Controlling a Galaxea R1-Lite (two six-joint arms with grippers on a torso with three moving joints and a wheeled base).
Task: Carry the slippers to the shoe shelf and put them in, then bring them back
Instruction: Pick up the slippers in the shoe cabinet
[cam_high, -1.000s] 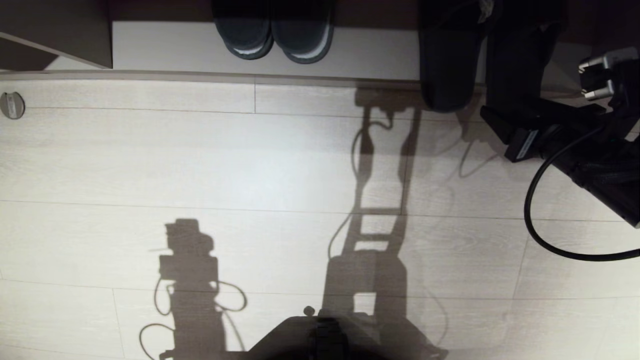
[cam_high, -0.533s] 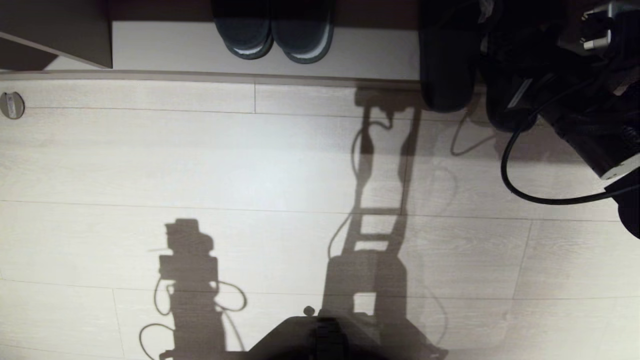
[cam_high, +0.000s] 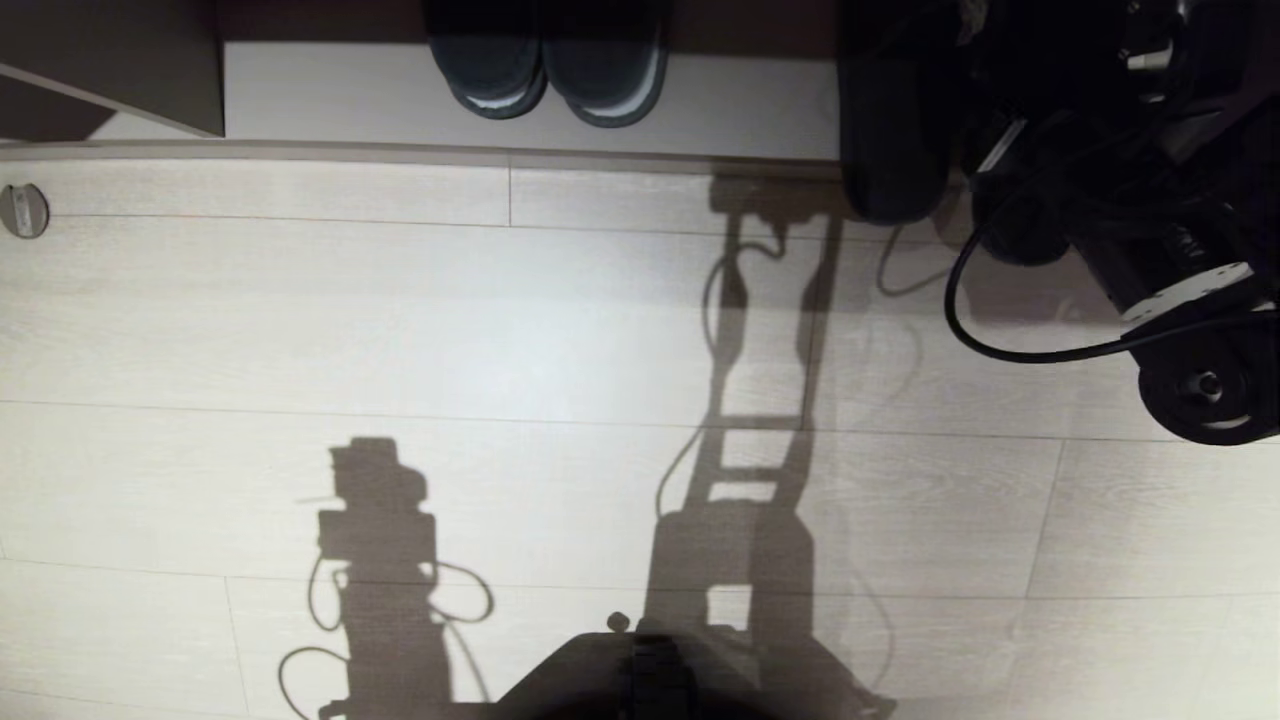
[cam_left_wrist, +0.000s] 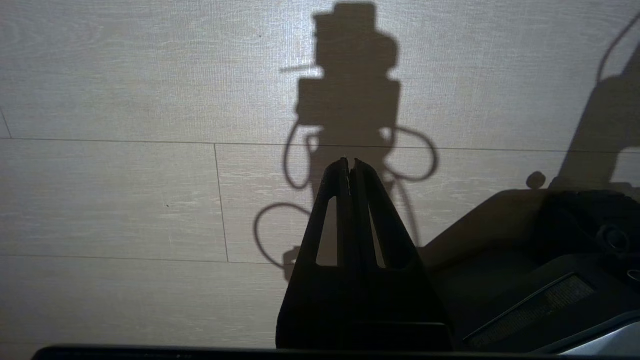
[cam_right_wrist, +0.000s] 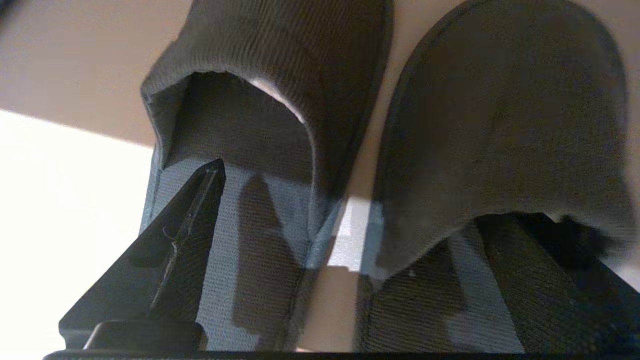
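Head view: the pair of soft grey-blue ribbed-fabric slide slippers (cam_high: 893, 140) lies at two o'clock, on the pale base board of the low beige wood shoe shelf (cam_high: 330, 95). Only the left slipper shows clearly, its heel overhanging the board's front edge above the pale wood-plank floor (cam_high: 400, 320); the other is largely hidden behind the black right arm (cam_high: 1150, 250). The slippers' toes are cut off by the upper frame edge and lost in shadow. A second, darker pair of slippers with whitish lining (cam_high: 550, 75) sits at twelve o'clock, also cut off.

Right wrist view: the right gripper (cam_right_wrist: 350, 200) stands with its fingers spread wide, one finger (cam_right_wrist: 180, 240) over the insole of one slipper; the other finger is hard to make out against the dark fabric. Neither slipper is clamped.

Left wrist view: the left gripper (cam_left_wrist: 350, 167) hangs over bare floor, fingertips pressed together, holding nothing.
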